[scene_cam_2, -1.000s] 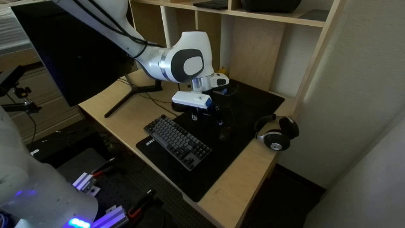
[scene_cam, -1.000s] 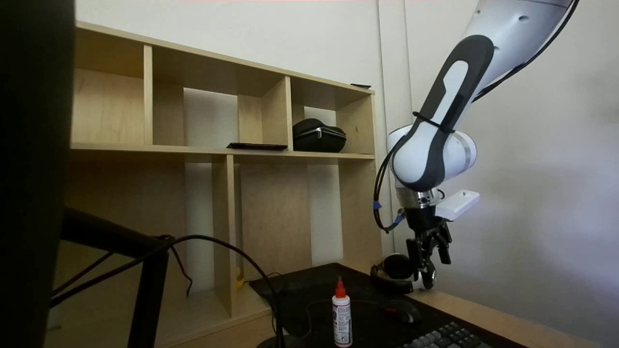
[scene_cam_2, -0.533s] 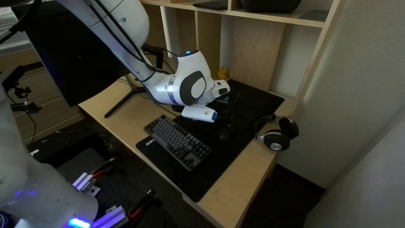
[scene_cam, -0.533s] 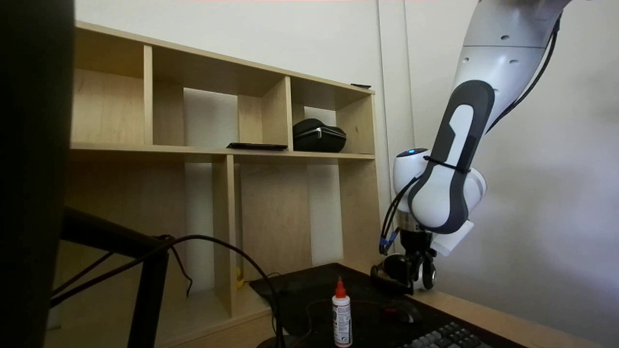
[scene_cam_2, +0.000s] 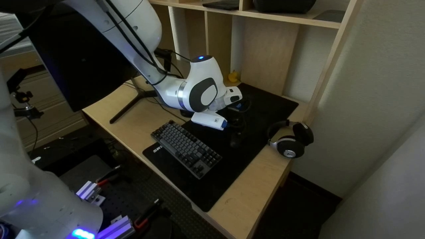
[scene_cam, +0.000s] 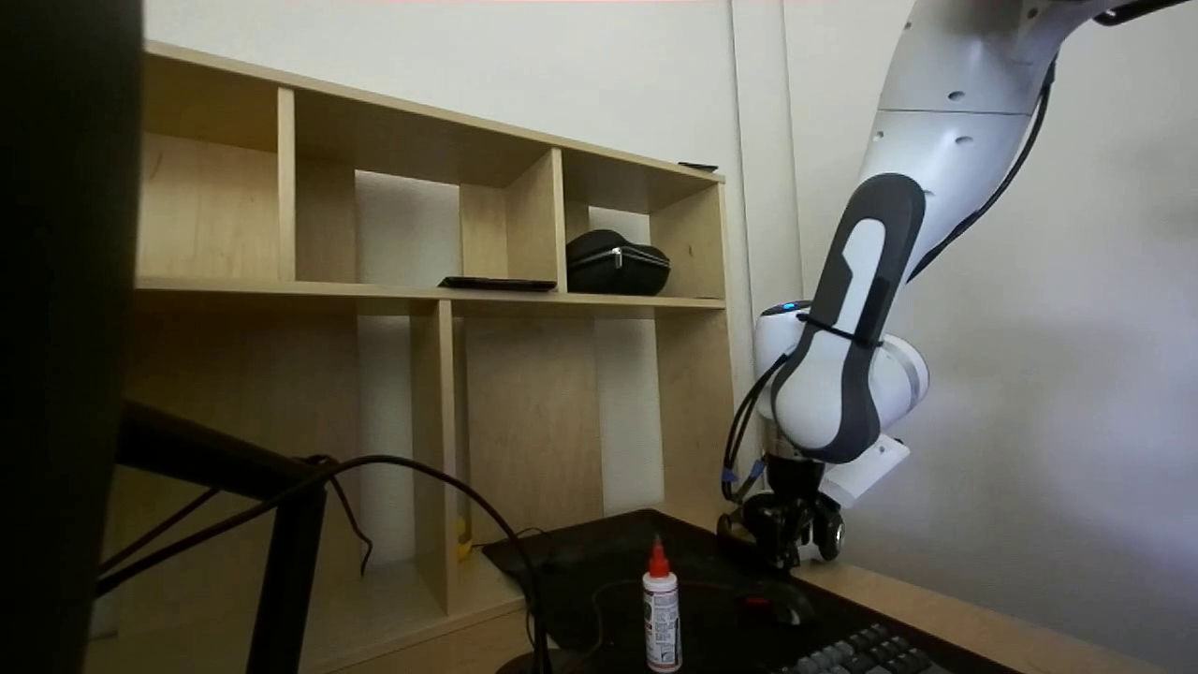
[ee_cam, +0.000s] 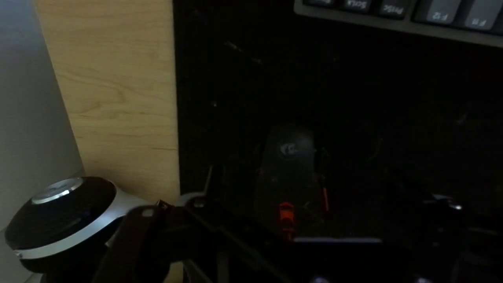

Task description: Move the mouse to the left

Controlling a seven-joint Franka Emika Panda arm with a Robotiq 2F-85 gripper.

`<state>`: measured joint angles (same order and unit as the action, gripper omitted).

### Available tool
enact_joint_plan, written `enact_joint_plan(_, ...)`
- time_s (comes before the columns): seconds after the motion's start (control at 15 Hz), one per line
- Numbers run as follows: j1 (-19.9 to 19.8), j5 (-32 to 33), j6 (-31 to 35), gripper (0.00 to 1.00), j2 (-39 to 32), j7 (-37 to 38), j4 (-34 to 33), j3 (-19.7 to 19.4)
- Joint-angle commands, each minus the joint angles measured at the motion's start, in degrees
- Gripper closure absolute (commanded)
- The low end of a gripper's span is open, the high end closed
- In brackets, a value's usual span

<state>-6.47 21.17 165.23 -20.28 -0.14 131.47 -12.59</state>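
The mouse (ee_cam: 289, 157) is a dark rounded lump with a pale logo and a red lit wheel, lying on the black desk mat (ee_cam: 235, 86). It also shows in both exterior views (scene_cam: 779, 601) (scene_cam_2: 235, 140). My gripper (ee_cam: 304, 177) is low over the mouse, pointing down. In the wrist view its fingers stand wide apart, one on each side of the mouse with a gap to it. The front end of the mouse is hidden under the gripper's body. The right finger is very dark and hard to make out. Nothing is held.
Headphones (scene_cam_2: 288, 142) lie by the desk's edge, close to the gripper in the wrist view (ee_cam: 67, 220). A keyboard (scene_cam_2: 186, 147) lies on the mat. A white bottle with a red cap (scene_cam: 662, 613) stands near the mouse. A shelf (scene_cam: 440, 300) and monitor (scene_cam_2: 76, 56) stand around.
My arm has come down a good way to just above the mouse, then shifted slightly left in an exterior view. The mouse has not visibly moved.
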Motion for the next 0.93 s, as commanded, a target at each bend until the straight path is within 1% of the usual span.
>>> enact_joint_plan(0.0, -4.5, -12.3, -3.94, 0.0, -5.64, -6.91, -6.17, 7.76)
enact_joint_plan(0.13, -5.61, -16.97, -5.36, 0.0, -8.36, -8.56, -10.15, 9.7)
enact_joint_plan(0.27, -4.48, -17.33, -7.87, 0.0, -10.95, -6.91, -14.6, 7.9)
enact_joint_plan(0.33, -4.15, -16.97, -8.64, 0.0, -10.96, -6.4, -15.8, 6.85)
enact_joint_plan(0.47, -1.45, -13.33, -9.21, 0.0, -10.99, -3.38, -17.63, 2.37)
enact_joint_plan(0.53, -1.23, -12.45, -10.29, 0.0, -11.85, -3.32, -19.1, 1.56)
enact_joint_plan(0.6, -2.72, -14.28, -7.76, 0.0, -10.34, -4.66, -16.03, 3.93)
enact_joint_plan(0.67, -2.59, -13.54, -8.54, 0.0, -10.42, -4.38, -16.95, 3.06)
enact_joint_plan(0.8, -2.52, -13.14, -8.99, 0.0, -10.45, -4.29, -17.6, 2.55)
enact_joint_plan(0.87, -3.67, -14.58, -10.36, 0.0, -11.21, -5.65, -18.06, 4.1)
